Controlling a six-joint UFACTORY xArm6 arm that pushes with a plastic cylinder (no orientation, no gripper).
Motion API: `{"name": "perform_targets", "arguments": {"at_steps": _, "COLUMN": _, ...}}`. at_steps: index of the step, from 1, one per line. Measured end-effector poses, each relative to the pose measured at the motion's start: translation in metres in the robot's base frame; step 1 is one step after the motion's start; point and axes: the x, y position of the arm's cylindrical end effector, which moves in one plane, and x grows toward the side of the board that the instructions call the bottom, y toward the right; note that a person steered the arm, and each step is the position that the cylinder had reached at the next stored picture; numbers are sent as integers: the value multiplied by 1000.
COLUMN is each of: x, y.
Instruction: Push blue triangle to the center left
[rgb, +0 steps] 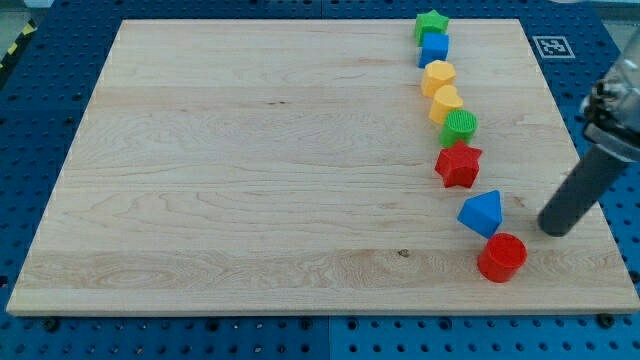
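The blue triangle (482, 213) lies on the wooden board (250, 180) at the lower right, between a red star (459, 164) above it and a red cylinder (501, 257) below it. My tip (554, 229) rests on the board to the right of the blue triangle, a short gap away and not touching it. The dark rod slants up toward the view's right edge.
A column of blocks runs up the board's right side: green cylinder (460, 126), yellow block (446, 102), yellow hexagon (438, 75), blue cube (434, 47), green star (431, 23). The board's right edge is close behind my tip.
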Motion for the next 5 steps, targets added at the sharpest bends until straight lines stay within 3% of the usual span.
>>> {"name": "perform_targets", "arguments": {"at_steps": 2, "x": -4, "y": -83}}
{"name": "perform_targets", "arguments": {"at_steps": 5, "x": -58, "y": -151}}
